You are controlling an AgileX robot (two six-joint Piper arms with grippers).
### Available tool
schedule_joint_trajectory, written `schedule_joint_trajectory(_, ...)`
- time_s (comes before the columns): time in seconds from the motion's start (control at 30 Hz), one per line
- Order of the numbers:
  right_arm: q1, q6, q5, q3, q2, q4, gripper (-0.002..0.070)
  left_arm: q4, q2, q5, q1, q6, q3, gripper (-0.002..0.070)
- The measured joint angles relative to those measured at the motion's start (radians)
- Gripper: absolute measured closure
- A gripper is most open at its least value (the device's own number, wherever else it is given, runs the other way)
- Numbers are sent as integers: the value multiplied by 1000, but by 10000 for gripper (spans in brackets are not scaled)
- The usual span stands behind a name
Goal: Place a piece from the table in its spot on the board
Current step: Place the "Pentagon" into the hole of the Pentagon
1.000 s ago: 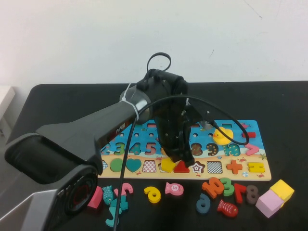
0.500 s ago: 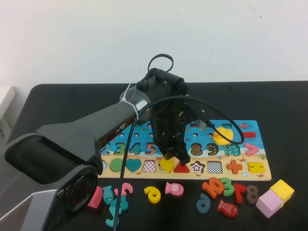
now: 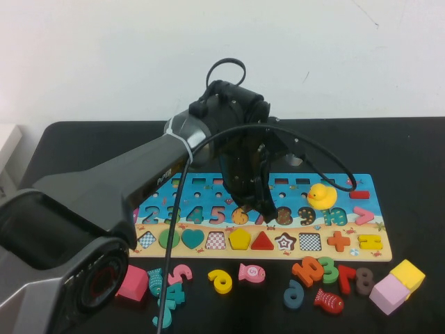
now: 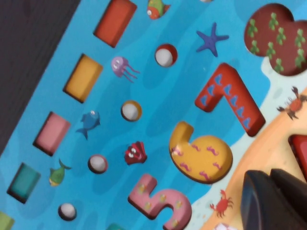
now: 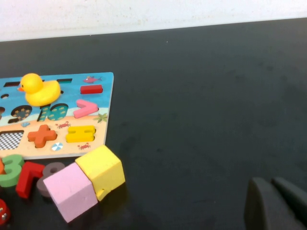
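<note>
Pentagon piece (image 3: 240, 239) now sits flat in its board (image 3: 348, 182) recess; left gripper (image 3: 256, 212), fingers closed and empty, has lifted clear (placement looks done). Right gripper (image 5: 276, 203), fingers closed, parked over bench (image 5: 206, 96).

Plain white wall (image 3: 334, 56) behind a matte black bench (image 3: 410, 160).

Evenly lit, no hard shadows; wall rising beyond the left end effector (image 3: 252, 210), bench spreading wide to both sides of it, a pale edge (image 3: 7, 146) far off at the bench's left end.
</note>
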State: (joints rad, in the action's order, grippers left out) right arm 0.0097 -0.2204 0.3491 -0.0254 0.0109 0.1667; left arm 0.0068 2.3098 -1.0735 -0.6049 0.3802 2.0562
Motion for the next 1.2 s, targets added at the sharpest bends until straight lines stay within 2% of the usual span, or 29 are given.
schedule_joint_trajectory(1.2,0,0,0,0,0,0,657,-18,56,12,0,5,0,675)
